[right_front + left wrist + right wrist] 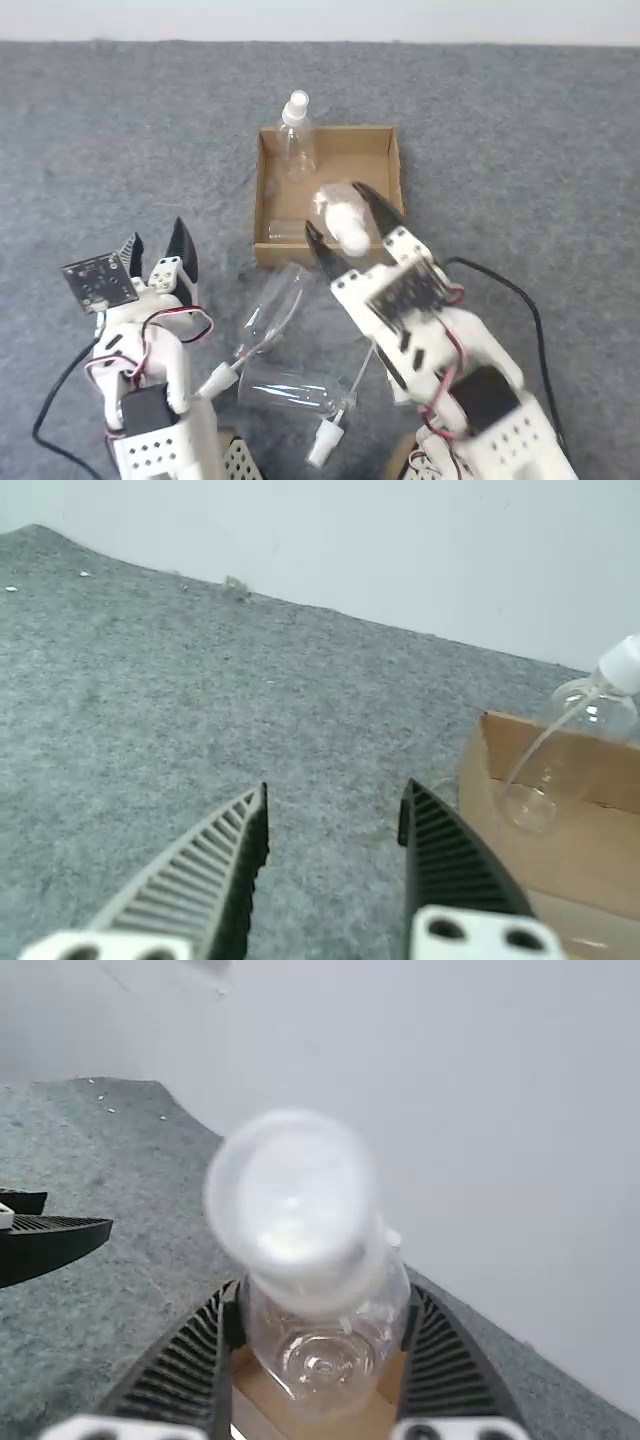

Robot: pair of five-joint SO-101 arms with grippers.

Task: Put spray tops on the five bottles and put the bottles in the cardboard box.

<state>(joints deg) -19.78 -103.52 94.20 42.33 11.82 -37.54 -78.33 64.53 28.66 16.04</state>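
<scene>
On the left of the grey bench, the left end effector is released, its jaws spread with nothing between them, pointing past the near left corner of the cardboard box. To its right, in front of the box, two clear bottles lie on their sides on the bench. The slanted bottle has its base near the box's front wall and a white spray top at its near end. The second bottle lies crosswise just beside it, closer to the arms, with another white spray top close to its mouth; whether either top is seated cannot be told. In the box, a capped bottle stands at the far left corner with its white top above the rim, and a clear bottle lies along the front wall. Further right, the right end effector is over the box's near right part and grasps a held bottle by its body, the white top turned toward the wrist.
</scene>
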